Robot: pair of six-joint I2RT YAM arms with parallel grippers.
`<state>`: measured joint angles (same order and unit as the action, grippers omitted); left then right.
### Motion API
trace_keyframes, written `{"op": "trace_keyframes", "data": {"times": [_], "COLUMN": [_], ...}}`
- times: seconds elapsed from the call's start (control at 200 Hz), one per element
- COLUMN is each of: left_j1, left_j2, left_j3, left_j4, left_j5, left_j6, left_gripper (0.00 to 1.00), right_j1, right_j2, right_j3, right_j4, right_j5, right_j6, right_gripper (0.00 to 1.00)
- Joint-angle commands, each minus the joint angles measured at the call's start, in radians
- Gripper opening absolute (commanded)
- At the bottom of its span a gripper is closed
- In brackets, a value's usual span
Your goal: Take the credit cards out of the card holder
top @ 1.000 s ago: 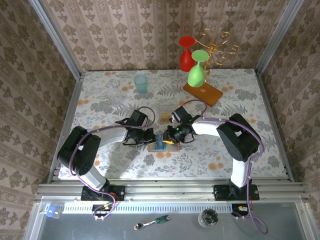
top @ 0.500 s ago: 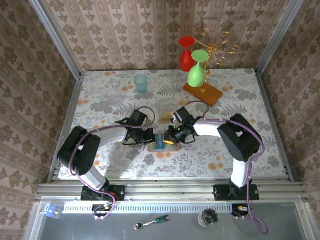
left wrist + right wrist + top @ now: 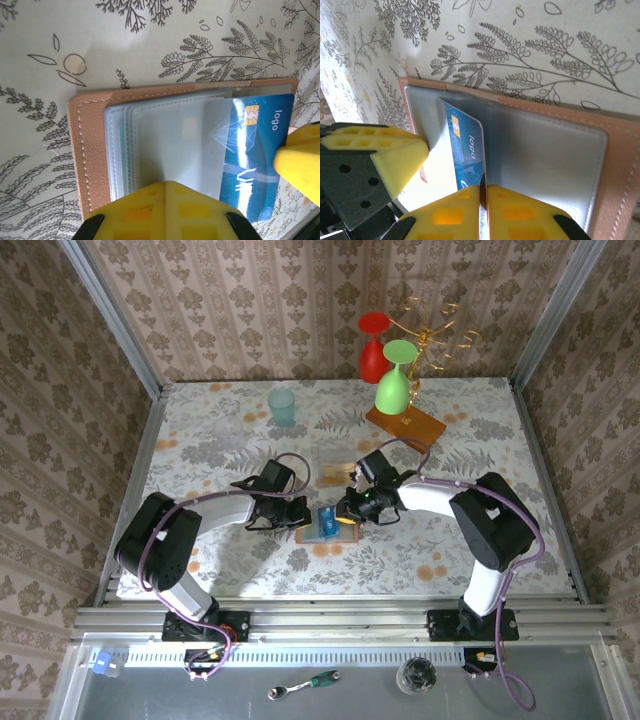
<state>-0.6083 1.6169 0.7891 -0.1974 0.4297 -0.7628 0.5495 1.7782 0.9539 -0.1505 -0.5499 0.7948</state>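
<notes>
**right claw has the blue card, holder pinned open on the table**

here we are at the middle of the floral table (image 3: 480,530), a little toward the near edge. the card holder (image 3: 312,535) lies flat and open there, tan leather rim outward, grey-blue sleeves facing up.

both arms meet over it. the left gripper (image 3: 165,189) has its yellow fingers pressed flat together, no gap at all. they sit on the near edge of the holder's sleeves. whether they pinch a flap or only press down, i cannot tell.

now the other side. the right gripper (image 3: 482,192) is closed down to a thin seam, and in that seam runs the edge of the blue credit card (image 3: 467,150). that's a grip on the card. its gold chip and the word "logo" face up. from the left wrist, about half of the card pokes out past the frosted sleeve, and the rest sits under the plastic. from above, the card shows as a bright blue patch between the two claws, over the holder.

further back, well apart from all this: a teal cup (image 3: 282,406) at the rear left. at the rear right a green glass (image 3: 395,385) and a red glass (image 3: 373,345) hang upside down by a gold rack (image 3: 432,330) on its orange-brown wooden base (image 3: 405,427).
</notes>
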Motion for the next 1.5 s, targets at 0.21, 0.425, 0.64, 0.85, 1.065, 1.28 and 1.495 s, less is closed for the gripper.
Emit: {"op": "trace_keyframes", "data": {"times": [0.21, 0.425, 0.64, 0.85, 1.065, 1.28, 1.495], "left_j1": [-0.001, -0.001, 0.001, 0.001, 0.002, 0.003, 0.004], "left_j2": [0.003, 0.002, 0.003, 0.002, 0.002, 0.004, 0.005], "left_j3": [0.007, 0.006, 0.009, 0.011, 0.011, 0.013, 0.018], "left_j4": [-0.054, -0.053, -0.053, -0.053, -0.051, -0.051, -0.051], "left_j5": [-0.02, -0.02, -0.017, -0.016, -0.013, -0.011, -0.009], "left_j6": [0.017, 0.018, 0.019, 0.02, 0.02, 0.022, 0.021], "left_gripper": [0.0, 0.0, 0.0, 0.0, 0.0, 0.0, 0.0], "right_j1": [-0.003, -0.003, -0.002, 0.016, 0.03, 0.042, 0.045], "right_j2": [-0.072, -0.085, -0.091, -0.077, -0.058, -0.053, -0.047], "right_j3": [0.01, 0.02, 0.024, 0.041, 0.052, 0.024, 0.038], "right_j4": [-0.119, -0.143, -0.151, -0.132, -0.124, -0.102, -0.122], "right_j5": [0.075, 0.104, 0.113, 0.103, 0.078, 0.07, 0.083], "right_j6": [-0.053, -0.063, -0.063, -0.044, -0.026, -0.009, -0.016], "right_gripper": [0.12, 0.12, 0.12, 0.13, 0.19, 0.19, 0.17]}}
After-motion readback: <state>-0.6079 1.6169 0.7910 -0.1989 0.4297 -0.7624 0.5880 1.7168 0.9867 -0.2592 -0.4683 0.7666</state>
